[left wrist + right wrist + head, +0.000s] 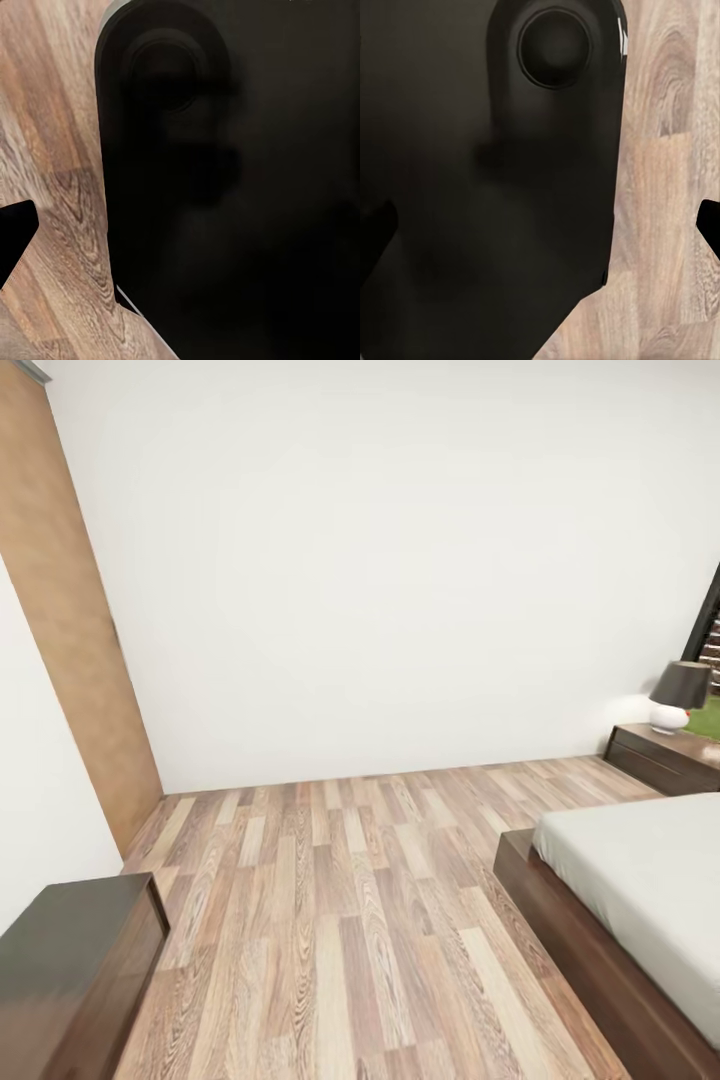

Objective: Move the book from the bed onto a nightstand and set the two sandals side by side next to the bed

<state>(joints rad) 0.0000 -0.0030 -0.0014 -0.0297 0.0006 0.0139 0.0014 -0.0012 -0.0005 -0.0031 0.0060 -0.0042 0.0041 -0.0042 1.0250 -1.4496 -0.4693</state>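
A wide stretch of wood-plank floor (350, 900) is seen in the head view, running from the bed (640, 890) across to the white wall (400, 560) beyond it. The bed's dark wooden frame (590, 960) forms a straight edge along the open floor, and its corner juts into the floor near the middle of the room. The whitish-grey mattress is bare where it is seen; the book and the sandals cannot be made out on or beside it. Past the bed's far end, against the wall, a low reddish-brown nightstand (660, 755) is placed, and a lamp (678, 695) with a dark shade and white base is stood on its top. Just beyond the lamp a dark window frame (706, 615) is cut by the picture's edge. Across the floor from the bed, a dark brown low cabinet (75, 970) is set against the side wall, and farther along that wall a plain brown door (70, 620) is seen.

In both wrist views a large black rounded part of the robot is held close to the camera, with floor planks behind it. Dark finger tips are glimpsed at the picture edges, but whether either gripper is wide or narrow cannot be told.
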